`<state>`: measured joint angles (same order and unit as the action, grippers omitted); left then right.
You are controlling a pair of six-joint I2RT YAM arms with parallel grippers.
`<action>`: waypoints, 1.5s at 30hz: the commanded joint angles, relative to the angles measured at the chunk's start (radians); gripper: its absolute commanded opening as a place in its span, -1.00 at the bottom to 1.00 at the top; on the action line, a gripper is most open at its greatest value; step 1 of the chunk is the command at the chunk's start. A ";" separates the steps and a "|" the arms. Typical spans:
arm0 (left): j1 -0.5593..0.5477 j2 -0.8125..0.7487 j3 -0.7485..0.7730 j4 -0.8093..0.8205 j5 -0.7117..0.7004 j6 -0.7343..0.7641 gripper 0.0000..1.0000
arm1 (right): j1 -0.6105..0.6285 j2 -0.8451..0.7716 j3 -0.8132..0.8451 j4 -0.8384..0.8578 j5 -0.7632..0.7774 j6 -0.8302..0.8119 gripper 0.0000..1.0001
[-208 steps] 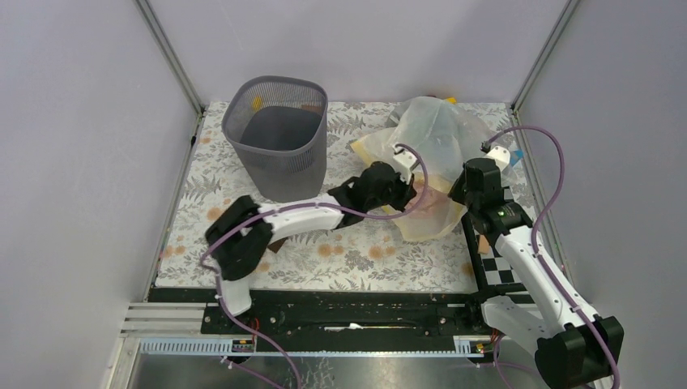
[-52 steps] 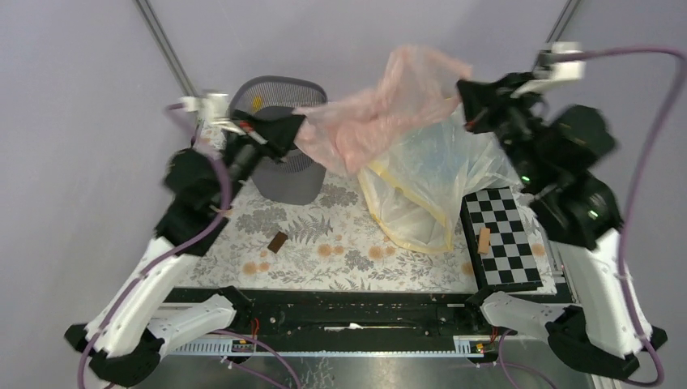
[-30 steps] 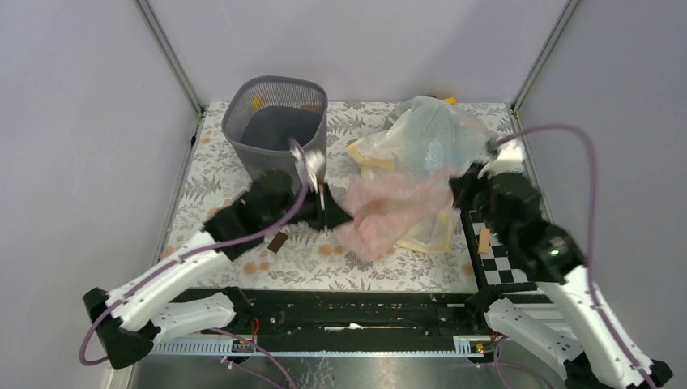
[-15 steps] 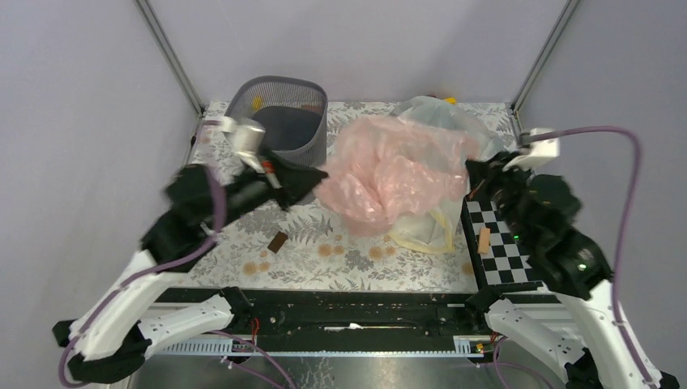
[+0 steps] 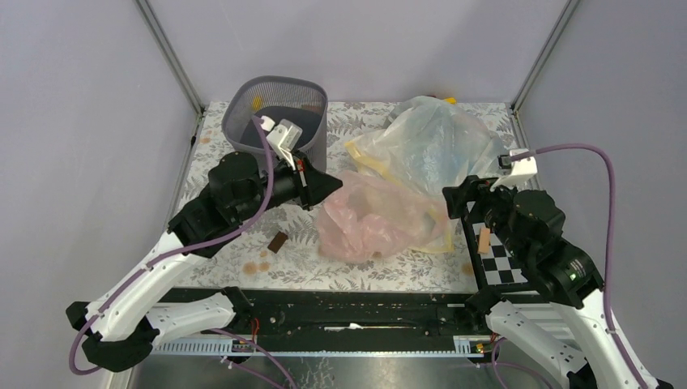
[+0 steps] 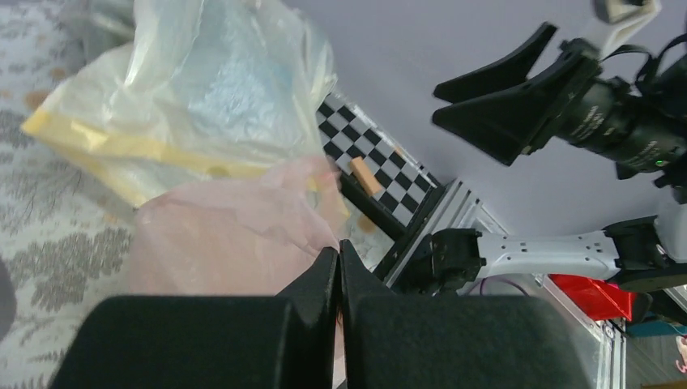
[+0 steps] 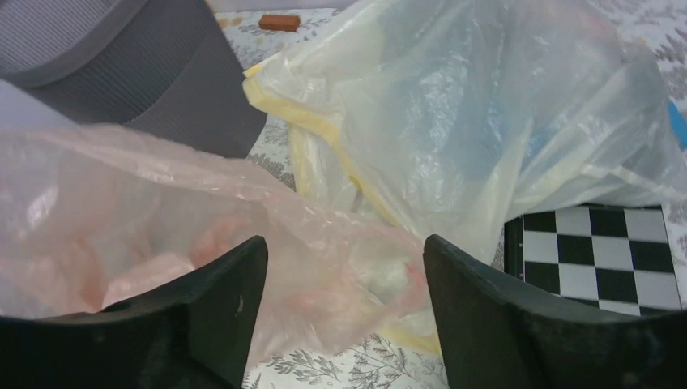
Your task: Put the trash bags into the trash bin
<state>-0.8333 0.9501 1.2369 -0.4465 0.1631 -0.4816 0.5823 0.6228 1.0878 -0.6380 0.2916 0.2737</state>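
The pale pink trash bag hangs above the floral table, in front of the clear bag. My left gripper is shut on the pink bag's upper left edge; in the left wrist view its jaws are pressed together with pink film at the seam. To the bag's right, my right gripper is open. In the right wrist view its fingers straddle the pink film without touching it. The dark grey mesh trash bin stands upright at the back left, behind the left gripper.
A bigger clear bag with a cream-yellow band lies at the back right. A checkerboard plate with a small wooden block sits at the right edge. A brown block lies front left of the pink bag.
My right gripper has opened and let go of the pink bag, which now hangs from the left gripper. The left gripper, still holding it, is now in front of the bin.
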 commanded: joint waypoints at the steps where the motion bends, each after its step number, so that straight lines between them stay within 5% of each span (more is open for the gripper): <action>1: 0.004 0.047 0.053 0.091 0.079 0.054 -1.00 | 0.002 0.046 0.054 0.099 -0.177 -0.121 0.62; 13: 0.003 0.121 0.133 0.065 0.157 0.081 -1.00 | 0.001 0.221 -0.029 0.384 -0.737 -0.244 0.64; 24: 0.003 0.089 0.211 0.009 0.246 0.093 -1.00 | 0.001 0.417 -0.024 0.528 -0.811 -0.297 0.53; 26: 0.004 0.078 0.218 0.007 0.264 0.107 -1.00 | 0.001 0.439 -0.020 0.539 -0.803 -0.299 0.29; 30: 0.003 0.065 0.226 -0.006 0.244 0.134 -1.00 | 0.002 0.444 0.000 0.509 -0.739 -0.289 -0.70; 32: 0.004 0.062 0.208 -0.023 0.183 0.147 -0.99 | 0.001 0.427 0.010 0.465 -0.633 -0.255 -1.00; 36: 0.004 0.065 0.104 -0.043 0.044 0.162 -0.64 | 0.001 0.466 0.135 0.201 -0.393 -0.162 -1.00; 39: 0.003 0.036 -0.027 0.023 -0.006 0.172 -0.25 | 0.001 0.526 0.224 0.020 -0.367 -0.123 -1.00; 42: 0.003 -0.017 -0.162 0.138 -0.009 0.165 0.40 | 0.001 0.533 0.212 0.010 -0.383 -0.096 -1.00; 45: 0.003 -0.067 -0.264 0.240 0.000 0.162 0.76 | 0.001 0.545 0.195 0.018 -0.366 -0.087 -1.00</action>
<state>-0.8318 0.9600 1.0550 -0.3950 0.1951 -0.3256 0.5823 1.1477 1.2831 -0.5404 -0.1303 0.1417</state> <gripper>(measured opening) 0.811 0.014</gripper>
